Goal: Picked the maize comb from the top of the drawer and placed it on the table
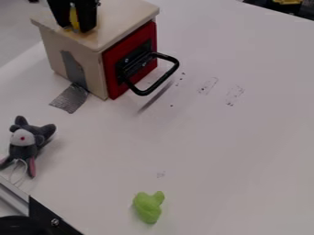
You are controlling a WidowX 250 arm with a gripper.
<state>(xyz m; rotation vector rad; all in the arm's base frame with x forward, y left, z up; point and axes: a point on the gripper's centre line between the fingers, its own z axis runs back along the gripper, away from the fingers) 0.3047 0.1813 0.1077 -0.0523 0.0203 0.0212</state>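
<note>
As the yellow maize comb (74, 19) sits between the jaws of my gripper (75, 29) at the top of the drawer (126, 28), I cannot tell whether they clench it; I should secure it evenly, then lift straight before crossing to the table (215, 142); my jaws hide its sides, and the view's edge cuts me off.

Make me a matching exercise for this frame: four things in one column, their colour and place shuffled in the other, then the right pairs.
Things:
1. maize comb
2. plush toy
3. lumpy toy
4. handle

Colour and place:
a. green, near the view's bottom edge
b. black, on a red drawer front
c. yellow, at the gripper
d. mostly grey, near the view's left edge

Pairs: 1-c, 2-d, 3-a, 4-b
</note>
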